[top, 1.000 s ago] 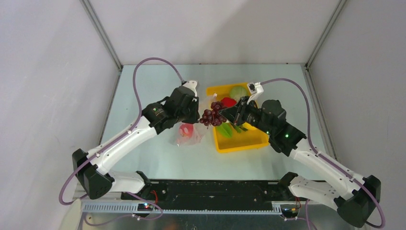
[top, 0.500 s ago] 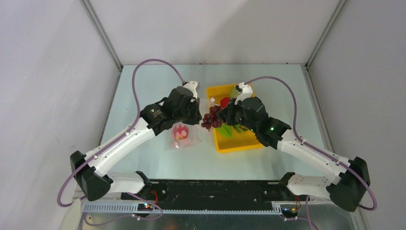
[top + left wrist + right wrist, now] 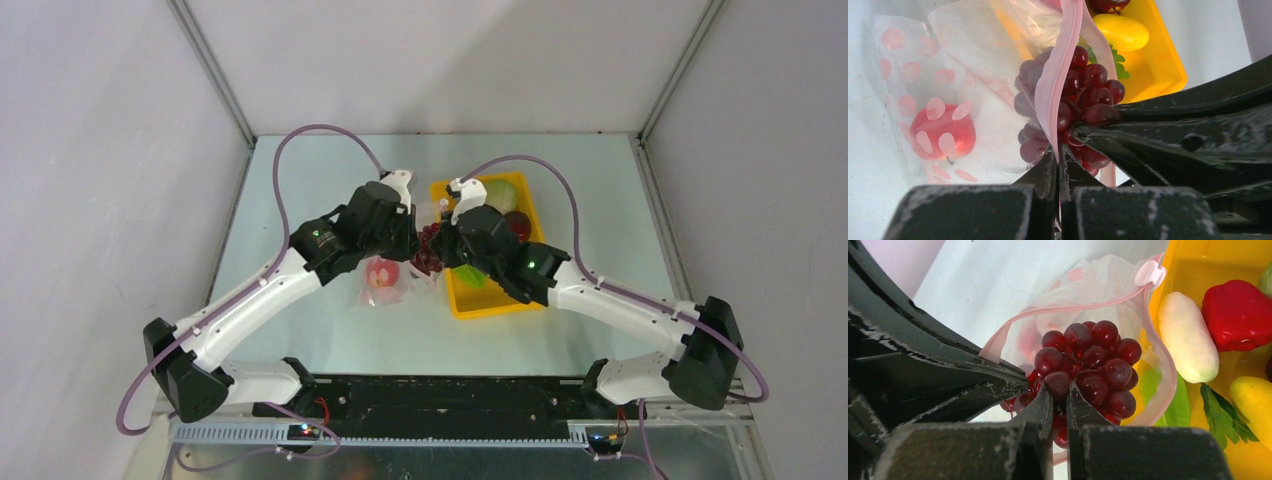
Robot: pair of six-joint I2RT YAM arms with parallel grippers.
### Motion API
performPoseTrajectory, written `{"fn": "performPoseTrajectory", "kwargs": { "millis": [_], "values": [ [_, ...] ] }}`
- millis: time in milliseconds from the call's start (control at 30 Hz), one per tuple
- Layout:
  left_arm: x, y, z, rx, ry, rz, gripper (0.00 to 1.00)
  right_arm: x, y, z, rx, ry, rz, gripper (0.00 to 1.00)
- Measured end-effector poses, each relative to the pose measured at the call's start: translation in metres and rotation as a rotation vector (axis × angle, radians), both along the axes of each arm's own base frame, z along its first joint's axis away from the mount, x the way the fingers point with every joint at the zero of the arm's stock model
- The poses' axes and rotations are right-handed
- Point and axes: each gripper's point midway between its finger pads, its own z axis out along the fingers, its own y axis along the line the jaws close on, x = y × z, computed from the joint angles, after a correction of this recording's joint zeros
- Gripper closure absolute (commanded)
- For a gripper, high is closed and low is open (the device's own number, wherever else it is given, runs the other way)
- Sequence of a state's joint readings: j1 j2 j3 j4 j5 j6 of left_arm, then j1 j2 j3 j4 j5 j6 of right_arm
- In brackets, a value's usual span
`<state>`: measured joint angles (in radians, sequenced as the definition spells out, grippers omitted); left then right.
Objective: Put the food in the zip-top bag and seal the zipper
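Observation:
The clear zip-top bag (image 3: 385, 285) with pink dots lies left of the yellow tray, a red apple (image 3: 943, 132) inside it. My left gripper (image 3: 1058, 155) is shut on the bag's pink zipper (image 3: 1060, 75) and holds the mouth up. My right gripper (image 3: 1059, 392) is shut on the dark purple grapes (image 3: 1093, 365) and holds them in the open mouth of the bag, beside the left fingers. In the top view the grapes (image 3: 430, 250) sit between the two grippers. The white radish (image 3: 1188, 337), red pepper (image 3: 1238, 312) and pale green cabbage (image 3: 497, 194) lie in the tray.
The yellow tray (image 3: 500, 300) stands right of the bag, with a yellow piece (image 3: 1255, 400) and green leafy pieces (image 3: 1218, 410) in it. The two arms meet closely over the tray's left edge. Grey walls ring the table.
My right gripper has carried the grapes leftward from above the tray into the bag's mouth. The left gripper has kept its hold on the zipper edge; the bag shifted slightly.

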<state>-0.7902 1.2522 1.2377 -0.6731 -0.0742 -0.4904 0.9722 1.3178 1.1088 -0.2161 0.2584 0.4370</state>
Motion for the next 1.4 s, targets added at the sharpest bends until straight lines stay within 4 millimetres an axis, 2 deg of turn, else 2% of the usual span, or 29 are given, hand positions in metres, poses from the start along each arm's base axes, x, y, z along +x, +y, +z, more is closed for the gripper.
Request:
{"fn": "performPoseTrajectory", "kwargs": {
  "millis": [200, 233, 333, 400, 533, 633, 767, 900, 967, 1067, 1200, 1300, 1400],
  "values": [
    [0.000, 0.000, 0.006, -0.019, -0.013, 0.003, 1.00, 0.002, 0.012, -0.005, -0.055, -0.007, 0.009, 0.60],
    [-0.001, 0.000, 0.007, -0.021, -0.014, 0.004, 1.00, 0.002, 0.013, -0.007, -0.064, -0.007, 0.011, 0.49],
    [-0.002, 0.003, 0.007, -0.019, -0.016, 0.010, 1.00, 0.003, 0.008, -0.011, -0.087, -0.005, 0.002, 0.27],
    [-0.002, 0.007, 0.005, -0.009, -0.016, 0.018, 1.00, 0.006, 0.004, -0.012, -0.105, -0.007, -0.008, 0.17],
    [-0.001, 0.013, 0.001, 0.015, -0.013, 0.039, 1.00, 0.005, -0.001, -0.008, -0.105, -0.010, -0.008, 0.05],
    [0.001, 0.013, 0.003, 0.014, -0.023, 0.048, 1.00, -0.003, -0.001, 0.009, -0.062, -0.026, 0.019, 0.01],
    [0.004, 0.015, 0.003, 0.018, -0.033, 0.064, 1.00, -0.011, -0.011, 0.042, 0.010, -0.074, 0.022, 0.01],
    [0.011, 0.022, 0.004, 0.032, -0.048, 0.109, 1.00, -0.013, -0.040, 0.076, 0.099, -0.135, -0.065, 0.01],
    [0.014, 0.026, 0.004, 0.039, -0.056, 0.135, 1.00, -0.009, -0.063, 0.079, 0.124, -0.143, -0.135, 0.01],
    [0.017, 0.032, 0.003, 0.056, -0.062, 0.164, 1.00, -0.001, -0.095, 0.062, 0.125, -0.113, -0.234, 0.01],
    [0.015, 0.037, -0.012, 0.080, -0.041, 0.185, 1.00, 0.007, -0.125, 0.011, 0.057, -0.006, -0.329, 0.04],
    [0.008, 0.039, -0.030, 0.101, 0.004, 0.175, 1.00, 0.003, -0.128, -0.022, 0.005, 0.073, -0.310, 0.07],
    [-0.001, 0.041, -0.041, 0.121, 0.047, 0.154, 1.00, 0.000, -0.113, -0.043, -0.032, 0.126, -0.231, 0.09]
  ]
}}
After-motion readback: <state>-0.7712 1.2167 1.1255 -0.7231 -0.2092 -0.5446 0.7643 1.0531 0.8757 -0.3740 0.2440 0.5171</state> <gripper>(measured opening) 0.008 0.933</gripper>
